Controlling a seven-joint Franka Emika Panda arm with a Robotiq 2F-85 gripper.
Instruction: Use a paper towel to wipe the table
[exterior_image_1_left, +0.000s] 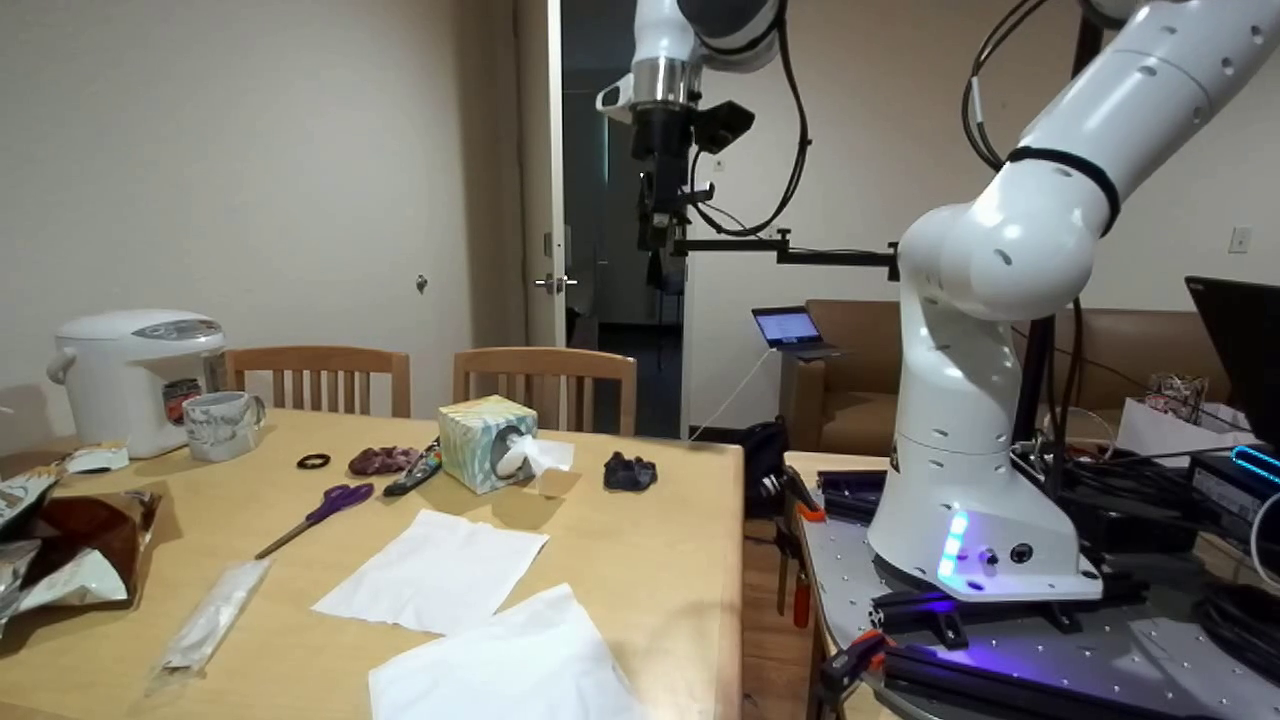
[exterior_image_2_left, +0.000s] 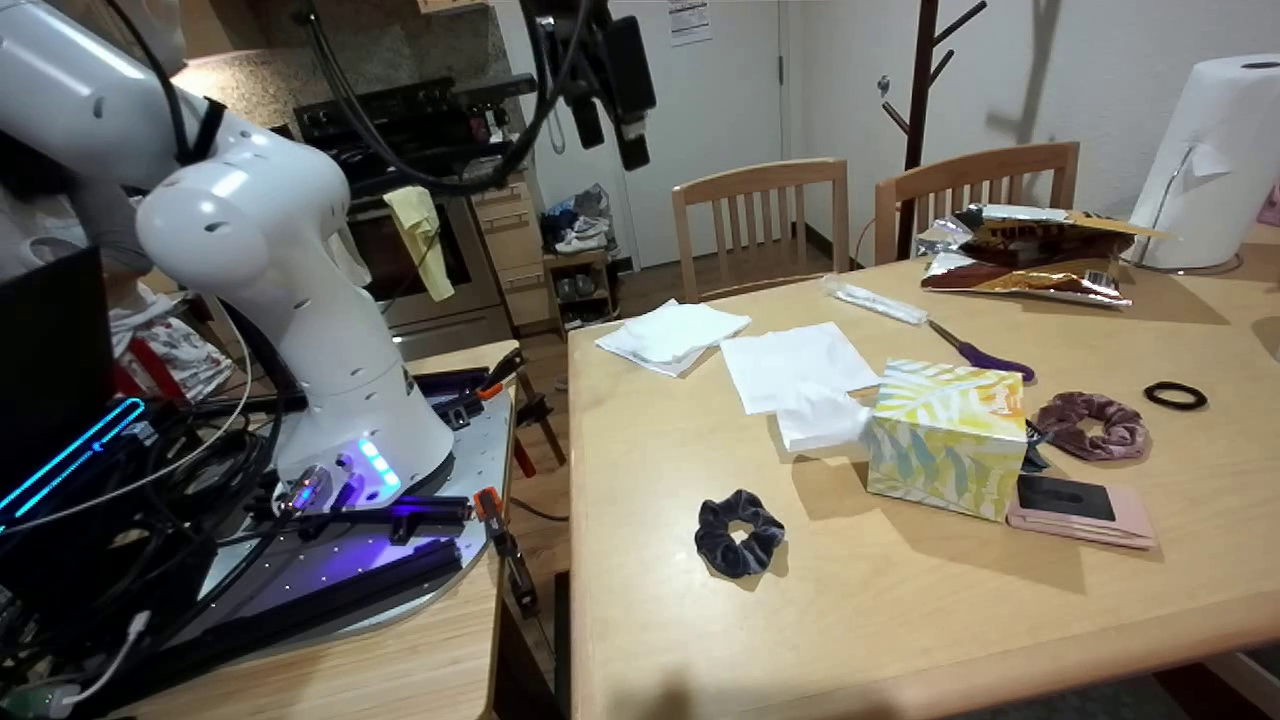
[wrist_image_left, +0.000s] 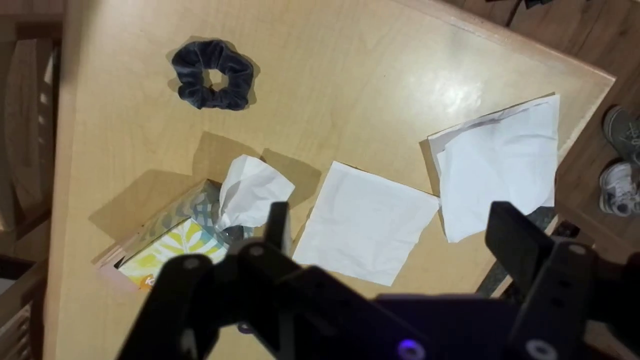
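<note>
Table: smooth, light tan, wooden.
Larger sheet: white, rumpled, near a table corner.
Paper towel: white, roughly square, faintly creased, wavy along one edge; flat on the table, just beside the larger sheet.
Gripper: fingers wide apart, well above the table.

Doorway: faced in an exterior view, arm at three o'clock.
White door: faced in an exterior view, arm at nine o'clock.
Wrist view: steeply down.
Table: near, shared by all three.
</note>
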